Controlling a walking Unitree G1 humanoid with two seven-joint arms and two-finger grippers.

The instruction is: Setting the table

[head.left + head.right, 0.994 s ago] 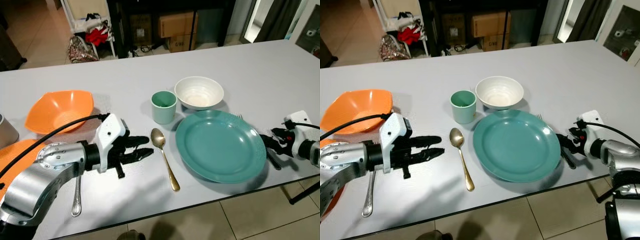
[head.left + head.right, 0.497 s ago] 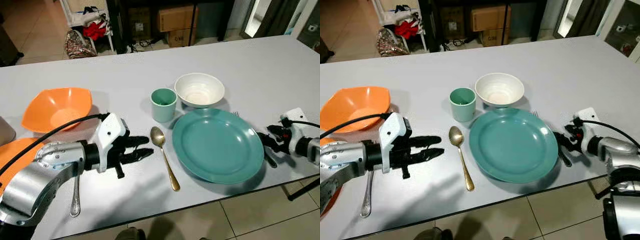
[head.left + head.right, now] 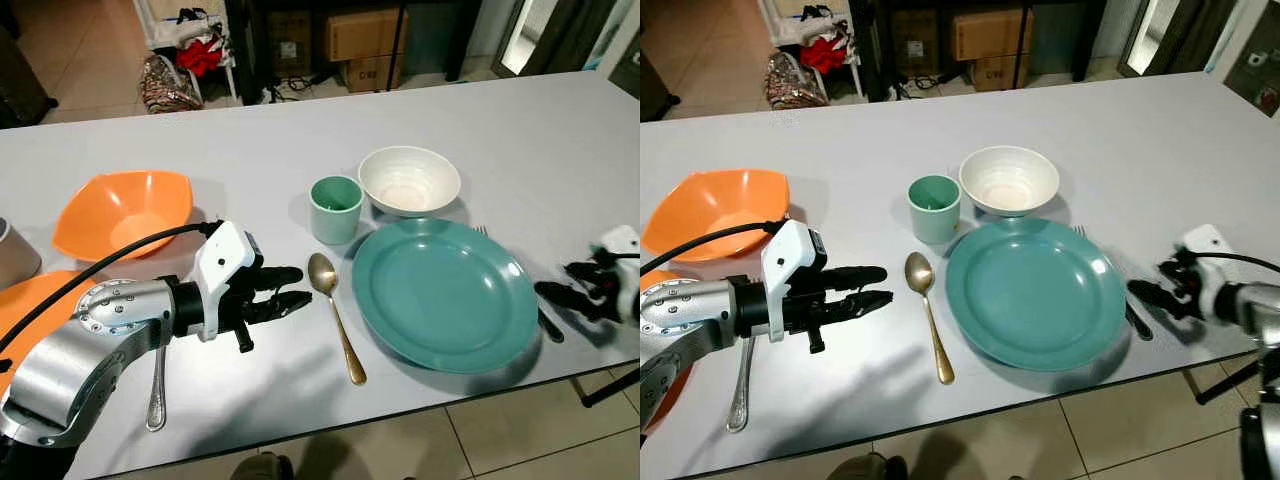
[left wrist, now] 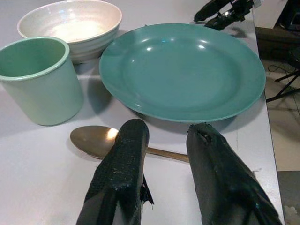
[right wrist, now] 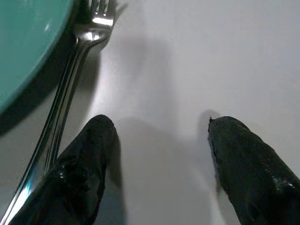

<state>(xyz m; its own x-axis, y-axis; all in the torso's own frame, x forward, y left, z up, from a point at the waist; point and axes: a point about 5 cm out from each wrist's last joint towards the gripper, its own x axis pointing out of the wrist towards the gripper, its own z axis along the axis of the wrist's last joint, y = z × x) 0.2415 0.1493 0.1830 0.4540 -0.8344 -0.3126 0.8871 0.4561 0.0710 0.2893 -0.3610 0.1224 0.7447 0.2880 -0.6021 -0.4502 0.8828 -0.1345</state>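
A teal plate (image 3: 440, 295) lies near the table's front edge, with a white bowl (image 3: 408, 180) and a green cup (image 3: 335, 208) behind it. A gold spoon (image 3: 335, 315) rests just left of the plate. A silver fork (image 3: 548, 325) lies along the plate's right rim. My left gripper (image 3: 300, 286) hovers fairly high, left of the spoon's bowl, open with nothing between its fingers. My right gripper (image 3: 1150, 280) is open at the table's right edge. One of its fingers (image 5: 84, 154) sits beside the fork's handle (image 5: 70, 89) without holding it.
An orange bowl (image 3: 125, 210) sits at the back left and an orange plate (image 3: 25, 310) at the left edge. A silver utensil (image 3: 157, 385) lies under my left arm. A grey container (image 3: 10, 255) stands at the far left. Boxes and bags are on the floor beyond the table.
The camera has shifted a little. My right gripper has drawn back slightly to the right, away from the plate's rim. The left gripper holds its place beside the spoon.
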